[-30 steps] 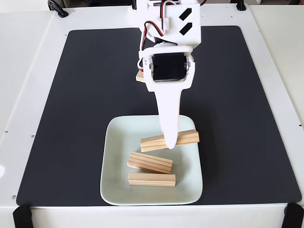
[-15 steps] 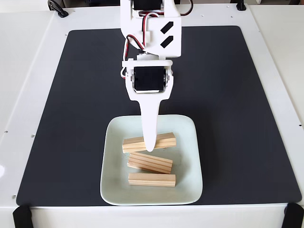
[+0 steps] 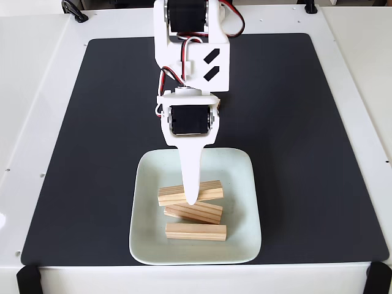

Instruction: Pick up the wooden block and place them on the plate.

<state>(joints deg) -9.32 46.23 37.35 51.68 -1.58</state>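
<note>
Fixed view: two wooden blocks [image 3: 193,211] [image 3: 196,231] lie on the plate [image 3: 245,239], while the gripper [image 3: 192,199] apparently clamps a third block [image 3: 208,189] low over it, unreleased.

White plastic arm [image 3: 191,55] with black motors and loose wiring

The shell is white, with two black slanted bars marked on its flat front panel. Black boxy motors [image 3: 188,120] sit inside the white frames. Red, black and white cables [image 3: 173,55] loop out at the sides. The gripper [image 3: 192,199] shows one long white finger [image 3: 192,168] narrowing to a rounded tip.
</note>
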